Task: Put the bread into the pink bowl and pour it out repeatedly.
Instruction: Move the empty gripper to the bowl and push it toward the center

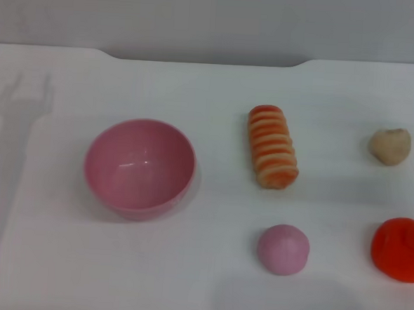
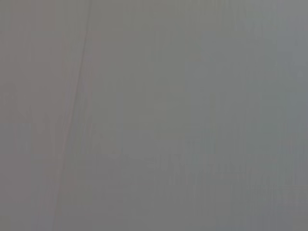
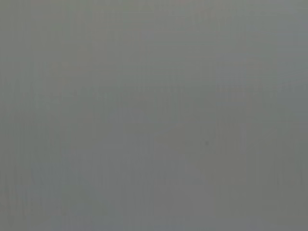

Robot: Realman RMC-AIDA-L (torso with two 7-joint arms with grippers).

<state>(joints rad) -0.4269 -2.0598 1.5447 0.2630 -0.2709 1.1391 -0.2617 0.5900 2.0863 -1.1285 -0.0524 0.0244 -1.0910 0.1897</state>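
In the head view the pink bowl (image 1: 140,168) stands upright and empty on the white table, left of centre. The bread (image 1: 272,146), a ridged orange-red and cream loaf, lies on the table to the bowl's right, apart from it, its length running away from me. Neither gripper nor arm shows in the head view. Both wrist views show only a flat grey surface, with no object and no fingers in them.
A small pink ball (image 1: 283,249) lies in front of the bread. A beige lump (image 1: 389,146) sits at the far right, and a red-orange object (image 1: 400,249) is cut off by the right edge. The table's (image 1: 185,280) far edge runs across the top.
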